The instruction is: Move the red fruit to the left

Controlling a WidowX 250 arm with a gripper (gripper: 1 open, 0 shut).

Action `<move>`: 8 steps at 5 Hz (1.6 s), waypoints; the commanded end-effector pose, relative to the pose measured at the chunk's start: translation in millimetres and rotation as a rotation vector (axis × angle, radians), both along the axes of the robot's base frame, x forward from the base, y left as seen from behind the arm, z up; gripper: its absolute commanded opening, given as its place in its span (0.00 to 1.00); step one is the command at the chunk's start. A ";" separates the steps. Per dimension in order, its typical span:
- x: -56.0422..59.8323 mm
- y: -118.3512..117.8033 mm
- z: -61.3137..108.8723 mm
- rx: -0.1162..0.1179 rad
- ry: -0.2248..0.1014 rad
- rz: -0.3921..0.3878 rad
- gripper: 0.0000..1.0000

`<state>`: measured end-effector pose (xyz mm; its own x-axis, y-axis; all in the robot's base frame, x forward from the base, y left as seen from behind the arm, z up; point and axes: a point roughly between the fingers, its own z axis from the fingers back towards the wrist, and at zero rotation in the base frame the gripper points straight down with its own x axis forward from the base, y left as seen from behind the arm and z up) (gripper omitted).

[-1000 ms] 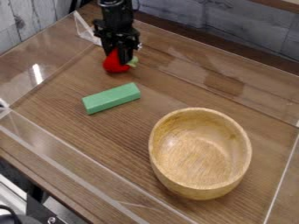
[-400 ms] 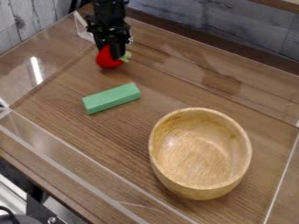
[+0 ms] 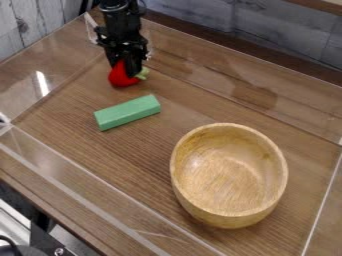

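Here, near the far edge of the wooden table [image 3: 167,140], my dark gripper [image 3: 123,57] is closed on the red fruit [image 3: 122,76], a small glossy round held at the fingertips. The fruit shows just below my gripper in the camera's view, its red side turned toward the lens, while a bit of pale green [image 3: 142,73] peeks out immediately to the right of my grip. Whether the fruit touches the wood beneath me or hangs slightly above it, I cannot tell from this angle.

Nearer the camera than my fingers, and near the fruit without touching it, a green rectangular block [image 3: 127,113] lies flat on the tabletop, set at a slant with its right end pointing away from the camera. Well apart from me, toward the camera and to the right, sits a wooden bowl [image 3: 229,175], its wide oval mouth facing up and its light interior in full view. The block lies between my gripper and the near-left part of the table, clear of the bowl.

Far off from my fingertips, at the near-left corner of the view, dark cables [image 3: 27,225] curl beyond the table's edge. My dark fingers and the shadows around them blur the finer details of the grip.
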<state>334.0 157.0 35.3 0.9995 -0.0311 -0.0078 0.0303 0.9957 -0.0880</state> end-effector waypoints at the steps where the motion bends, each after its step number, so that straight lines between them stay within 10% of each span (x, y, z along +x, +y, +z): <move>1: -5.4 15.8 14.5 0.027 -0.026 0.094 0.00; 3: -13.9 27.7 15.3 0.033 -0.004 0.150 0.00; 4: -17.9 33.1 19.3 0.036 0.007 0.132 1.00; 8: -6.1 19.0 71.2 0.003 -0.060 -0.004 1.00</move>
